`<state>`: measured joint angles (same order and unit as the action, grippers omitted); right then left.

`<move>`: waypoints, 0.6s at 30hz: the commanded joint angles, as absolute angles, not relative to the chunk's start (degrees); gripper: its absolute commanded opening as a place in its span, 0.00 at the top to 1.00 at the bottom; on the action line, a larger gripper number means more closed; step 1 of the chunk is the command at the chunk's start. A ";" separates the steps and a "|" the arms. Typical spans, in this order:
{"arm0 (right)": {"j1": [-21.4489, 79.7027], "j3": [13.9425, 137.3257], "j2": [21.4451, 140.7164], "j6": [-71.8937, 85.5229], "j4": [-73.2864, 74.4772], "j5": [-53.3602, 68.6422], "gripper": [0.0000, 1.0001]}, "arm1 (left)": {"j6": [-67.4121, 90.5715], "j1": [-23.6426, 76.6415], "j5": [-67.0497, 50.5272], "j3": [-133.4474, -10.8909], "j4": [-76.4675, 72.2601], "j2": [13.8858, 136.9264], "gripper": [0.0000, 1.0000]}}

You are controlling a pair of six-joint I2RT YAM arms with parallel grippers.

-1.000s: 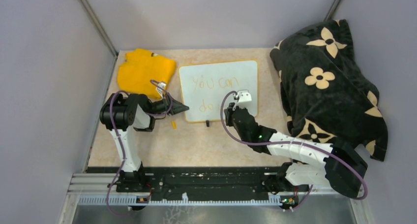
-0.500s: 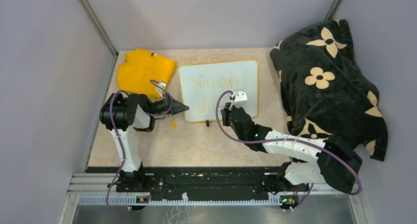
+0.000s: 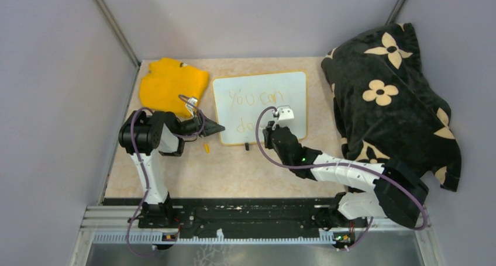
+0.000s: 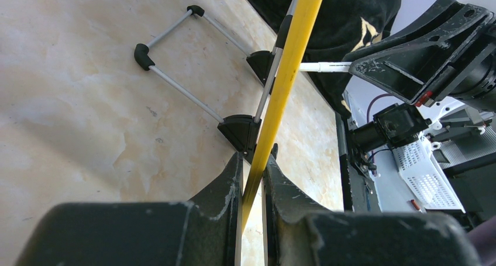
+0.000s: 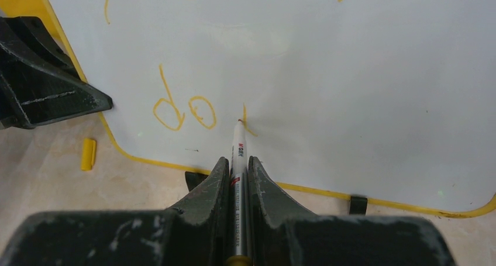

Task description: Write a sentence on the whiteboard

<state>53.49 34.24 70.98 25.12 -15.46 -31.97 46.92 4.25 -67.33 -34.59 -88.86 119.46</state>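
Note:
The whiteboard (image 3: 292,87) stands propped up on the table with a thin yellow rim. The sentence (image 3: 255,98) reads "you can" on one line and "do" below it; in the right wrist view "do" (image 5: 184,107) has a short new stroke to its right. My right gripper (image 5: 238,163) is shut on a white marker (image 5: 238,152), whose tip touches the board at that stroke. My left gripper (image 4: 252,161) is shut on the board's yellow left rim (image 4: 286,73); it also shows in the top view (image 3: 217,127).
A yellow cloth (image 3: 172,85) lies left of the board. A black blanket with cream flowers (image 3: 389,96) fills the right side. A small yellow marker cap (image 3: 206,148) lies near the board's near left corner. The board's wire stand (image 4: 175,55) rests on the table.
My right gripper with the marker has shifted a little to the left over the board's lower line. The left arm has not moved.

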 commanded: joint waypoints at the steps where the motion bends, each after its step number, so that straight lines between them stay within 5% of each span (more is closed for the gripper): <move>1: 52.75 36.56 71.64 26.48 -17.62 -33.56 1.00 | 47.56 4.39 -65.13 -34.89 -97.38 121.59 1.00; 18: 51.37 33.08 67.53 27.23 -13.66 -36.12 1.00 | 47.55 4.39 -65.13 -34.89 -97.34 121.56 1.00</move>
